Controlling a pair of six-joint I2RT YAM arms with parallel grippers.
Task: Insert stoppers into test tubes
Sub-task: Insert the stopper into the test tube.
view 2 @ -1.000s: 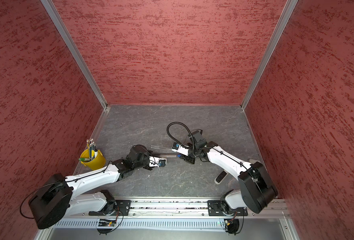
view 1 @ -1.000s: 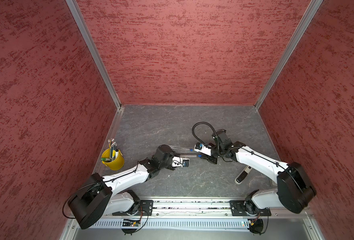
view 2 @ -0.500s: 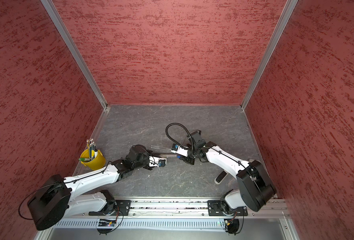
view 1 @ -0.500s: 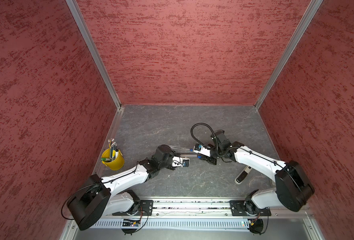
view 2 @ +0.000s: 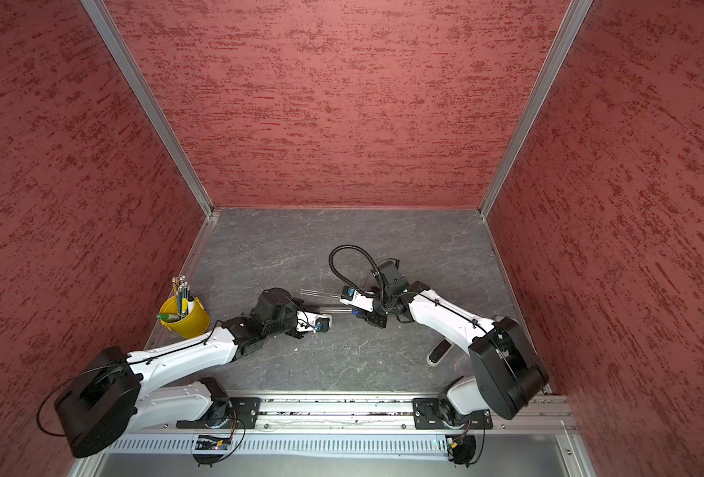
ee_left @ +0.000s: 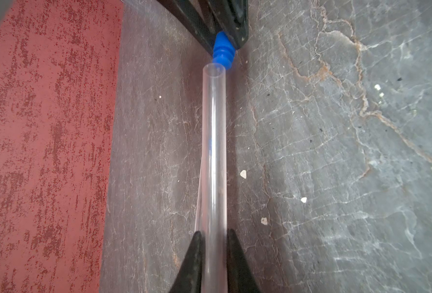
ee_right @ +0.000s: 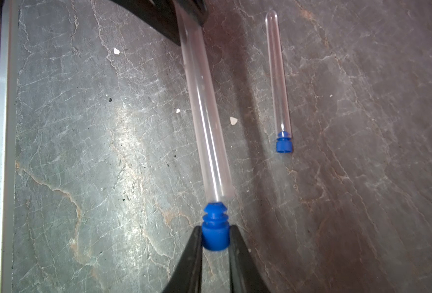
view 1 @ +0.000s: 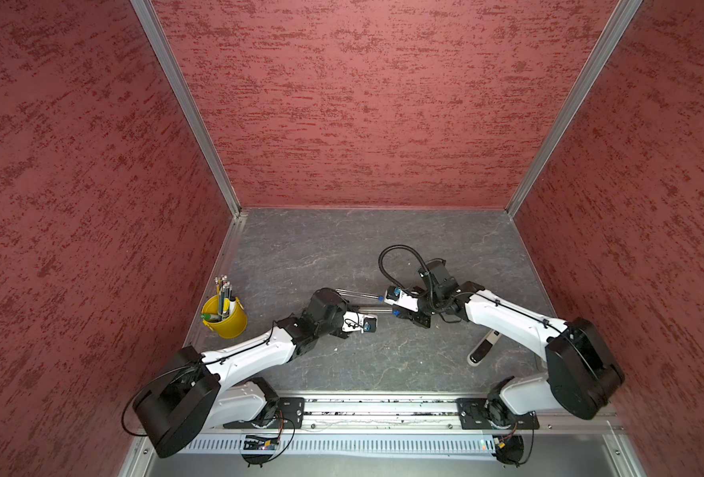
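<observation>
Left pincer: my left pincer (ee_left: 213, 237) is clamped on the held test tube (ee_left: 213, 152), one black finger on each side of the glass; the tube's closed end is out of sight.
Held tube: it reaches out from my left pincer with its open mouth toward my right pincer, above the grey table (ee_right: 83, 126).
Right pincer: my right pincer (ee_right: 215, 234) pinches a blue stopper (ee_right: 213, 220) by its wide end, the narrow ribbed tip pointing at the tube.
Stopper and mouth: the tip sits right at the rim and the ribs are all outside the glass. I cannot tell whether tip and rim touch.
Second tube: the other test tube (ee_right: 278, 76) lies flat on the table beside the held one, apart from it. The second stopper (ee_right: 284, 145) is seated in its mouth.
Elsewhere: a yellow cup (view 1: 224, 318) of pencils stands near my left arm. A black-and-white oblong device (view 1: 484, 349) lies by my right arm.
</observation>
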